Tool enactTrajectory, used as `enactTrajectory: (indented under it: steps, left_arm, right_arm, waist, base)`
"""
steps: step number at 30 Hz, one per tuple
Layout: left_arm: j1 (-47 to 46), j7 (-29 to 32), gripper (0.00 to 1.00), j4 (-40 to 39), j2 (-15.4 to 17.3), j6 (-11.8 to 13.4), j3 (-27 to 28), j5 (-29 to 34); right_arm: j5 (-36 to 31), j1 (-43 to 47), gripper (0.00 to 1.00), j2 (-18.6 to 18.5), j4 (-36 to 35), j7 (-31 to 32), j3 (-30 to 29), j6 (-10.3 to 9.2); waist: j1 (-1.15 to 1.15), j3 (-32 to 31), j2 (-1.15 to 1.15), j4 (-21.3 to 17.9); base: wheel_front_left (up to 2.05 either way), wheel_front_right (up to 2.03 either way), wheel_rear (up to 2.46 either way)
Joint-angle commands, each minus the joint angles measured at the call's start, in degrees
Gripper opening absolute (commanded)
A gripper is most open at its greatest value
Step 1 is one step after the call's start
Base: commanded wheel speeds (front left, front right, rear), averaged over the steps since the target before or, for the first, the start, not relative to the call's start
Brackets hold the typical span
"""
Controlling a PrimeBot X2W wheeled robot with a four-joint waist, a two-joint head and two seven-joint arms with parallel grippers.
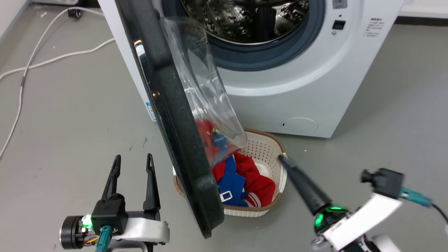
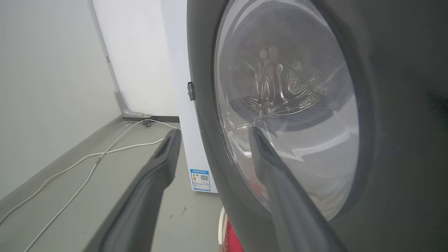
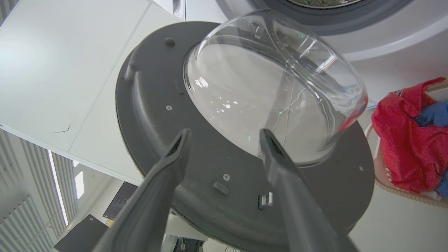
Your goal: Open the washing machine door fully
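Door [image 1: 171, 115] stands swung out from machine [image 1: 315, 87]. Left gripper [image 1: 132, 161] spread, outside it; right gripper [image 3: 224, 134] spread, apparently clear of inner face.

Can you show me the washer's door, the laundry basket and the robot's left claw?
Washing machine door [image 1: 173, 115]: head view, on its black frame.
Laundry basket [image 1: 263, 149]: head view, on its perforated inner wall.
Left gripper [image 1: 133, 156]: head view, midway between its fingertips.

The left gripper [image 1: 133, 158] sits at seven o'clock in the head view, its two fingers spread apart and pointing to twelve. The right gripper [image 3: 224, 132], at five o'clock, points to eleven. Its fingers stand parted, though from the head they seemingly overlap.
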Motion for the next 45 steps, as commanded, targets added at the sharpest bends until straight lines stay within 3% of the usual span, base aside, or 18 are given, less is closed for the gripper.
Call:
enactTrajectory:
  steps: [1,4,7,10,16,24,32,45]
  left_arm:
    - [1.15,-0.18,1.00,0.13,0.01,-0.40,0.34,0.43]
    - [2.10,-0.18,1.00,0.24,0.01,-0.77,0.71,0.72]
    - [3.26,-0.18,1.00,0.30,0.02,-0.86,1.16,1.10]
    - [4.31,-0.18,1.00,0.06,0.02,-1.06,1.56,1.27]
    - [5.65,-0.18,1.00,-0.33,0.01,-1.47,2.04,1.84]
    - [6.35,-0.17,1.00,-0.48,0.02,-1.63,2.46,1.98]
    - [6.60,-0.18,1.00,-0.59,0.02,-1.61,2.43,1.98]
    - [6.88,-0.18,1.00,0.14,0.01,-0.45,1.86,1.10]
  right_arm:
    - [-2.89,1.10,1.00,-1.20,0.01,-5.05,-1.28,0.17]
    - [-8.79,1.36,1.00,-2.73,1.83,-13.36,-3.32,0.17]
    - [-15.94,2.05,1.00,-2.33,4.34,-16.85,-7.79,0.17]
    - [-24.31,3.22,1.00,1.21,4.39,-17.23,-15.61,0.17]
    - [-50.55,7.15,1.00,7.26,2.12,-17.20,-27.48,0.16]
    - [-69.34,11.92,1.00,10.91,1.87,-17.22,-32.07,0.15]
    - [-74.48,16.51,1.00,12.39,2.20,-17.23,-34.46,0.10]
    - [-72.06,17.83,1.00,12.43,5.01,-17.23,-34.44,0.10]
  waist:
    - [0.00,-1.78,0.00,-1.13]
    - [0.00,-3.45,0.00,-1.87]
    - [0.00,-5.09,0.00,-2.64]
    - [0.00,-6.28,0.00,-3.39]
    - [0.00,-7.46,0.00,-4.38]
    - [0.00,-7.81,0.00,-5.12]
    - [0.00,-7.91,0.00,-5.44]
    - [0.00,-7.84,0.00,-5.59]
  base:
    - [0.00,0.00,0.00]
    - [0.00,0.00,0.00]
    - [0.00,0.00,0.00]
    - [0.00,0.00,0.00]
    - [0.00,0.00,0.00]
    - [0.00,0.00,0.00]
    - [0.00,0.00,0.00]
    - [0.00,0.00,0.00]
